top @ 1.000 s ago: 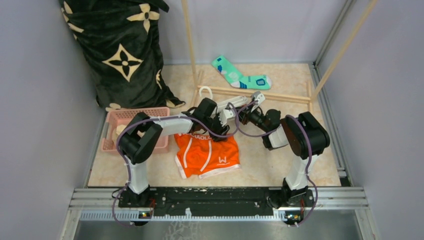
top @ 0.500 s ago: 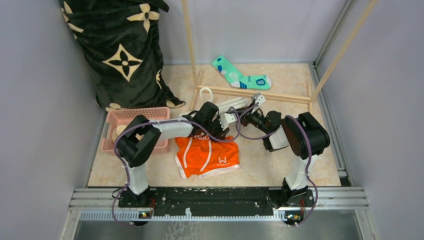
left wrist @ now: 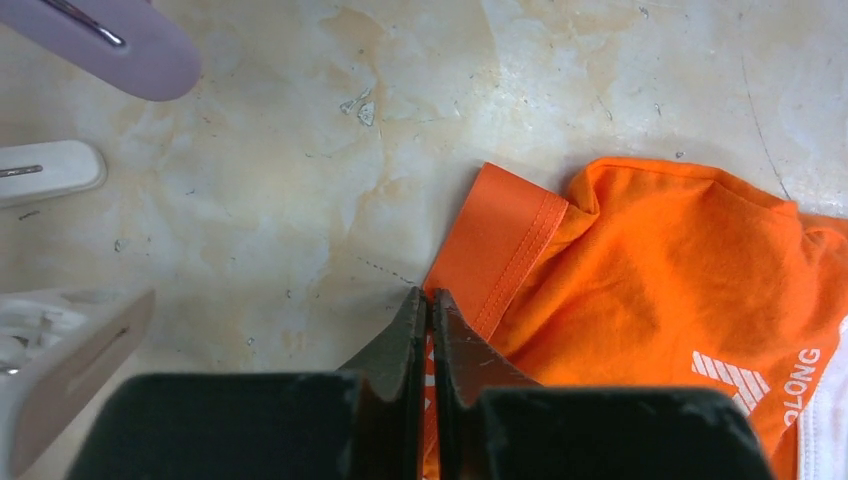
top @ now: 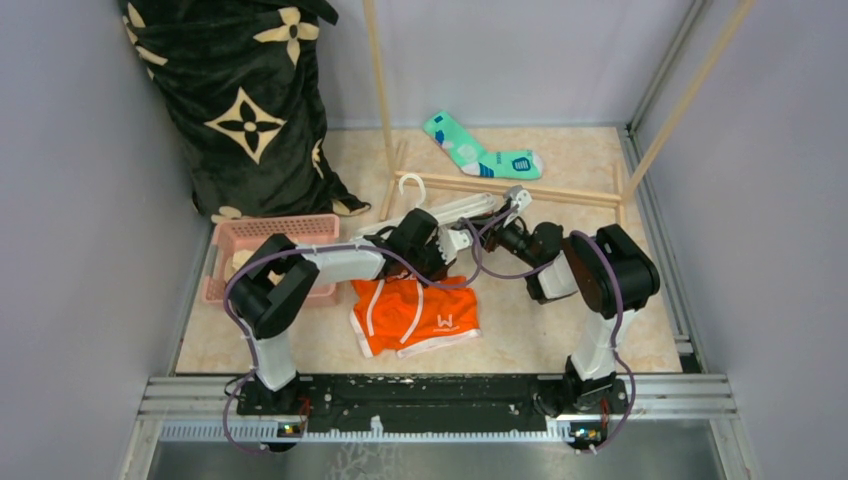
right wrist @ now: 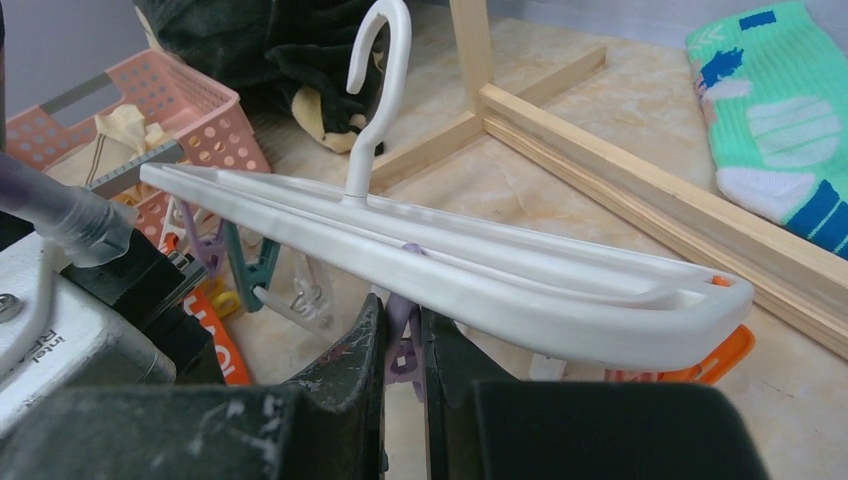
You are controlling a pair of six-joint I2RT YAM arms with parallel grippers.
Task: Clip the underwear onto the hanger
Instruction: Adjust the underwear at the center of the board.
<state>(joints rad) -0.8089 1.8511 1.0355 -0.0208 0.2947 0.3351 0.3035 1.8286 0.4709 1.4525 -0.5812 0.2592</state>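
rumpled orange underwear [top: 415,318] near white hanger [right wrist: 520,270]

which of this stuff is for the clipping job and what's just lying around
For the job:
- orange underwear
- white clip hanger

Lying about:
- teal sock
- pink basket
- wooden rack
- black flowered blanket

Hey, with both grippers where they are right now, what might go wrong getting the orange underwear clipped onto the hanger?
First, the left gripper pinches only the corner edge of the waistband of the underwear, so the cloth may slip out when lifted. Second, the right gripper grips the hanger by a single lilac clothespin, so the frame could swing or tilt while clipping.
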